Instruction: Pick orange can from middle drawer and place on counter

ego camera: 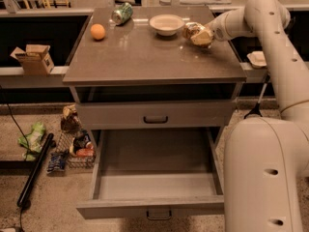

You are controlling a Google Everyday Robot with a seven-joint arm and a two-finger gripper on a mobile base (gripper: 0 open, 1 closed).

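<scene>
The orange can (192, 30), mottled orange-brown and gold, is at the back right of the counter (145, 57), just right of a white bowl. My gripper (201, 35) reaches in from the right and is opening around the can, which is tilted and low over the counter top; I cannot tell whether it touches. The middle drawer (154, 185) is pulled fully open below, and its grey floor shows nothing inside.
A white bowl (166, 23), a green-and-silver can (121, 13) lying on its side and an orange ball (98, 31) sit on the counter. The upper drawer (155, 115) is closed. My white base (265, 178) stands right of the open drawer. A cardboard box (34, 58) and floor clutter (72, 139) are at the left.
</scene>
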